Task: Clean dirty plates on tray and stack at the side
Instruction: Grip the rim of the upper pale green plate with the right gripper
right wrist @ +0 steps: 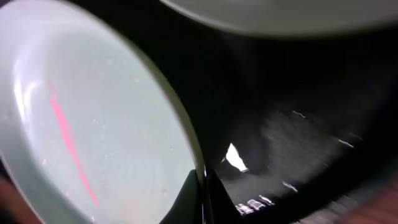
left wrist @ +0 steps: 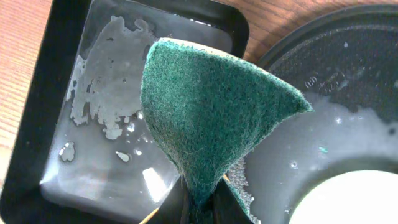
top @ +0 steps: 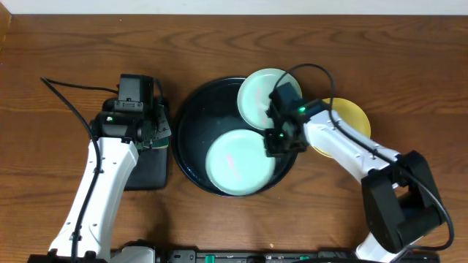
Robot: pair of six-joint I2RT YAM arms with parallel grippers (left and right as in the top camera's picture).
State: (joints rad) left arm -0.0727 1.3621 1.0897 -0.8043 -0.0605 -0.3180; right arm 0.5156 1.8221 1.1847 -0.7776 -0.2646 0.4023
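Black and glossy, the big round tray [top: 191,117] sat in the middle of the dark wood bench [top: 66,44], with water beaded on its floor. The near mint plate [top: 238,164] lay inside it toward the front edge, a thin pink streak [right wrist: 68,143] running across its face. The far mint plate [top: 259,95] rode up over the tray's back-right rim. The yellow plate [top: 355,115] lay on the bench just right of the tray, partly hidden under an arm.

That was the right arm [top: 344,146]. From its base at the front right corner it slanted up and leftward across the yellow plate, with the wrist tipped down over the tray's right side. The right jaws were nipped together on the right-hand rim of the near mint plate. From the wrist camera, the rim ran straight down into the thin gap between the two dark fingers [right wrist: 186,202].

The left arm [top: 102,183] stretched away from its base along the left of the bench, its wrist above the small rectangular tray [top: 150,175] beside the round one. The left jaws were clamped tight on a green sponge [left wrist: 211,106], folded into a cone above that wet little tray. Whether it touched the tray I could not tell.
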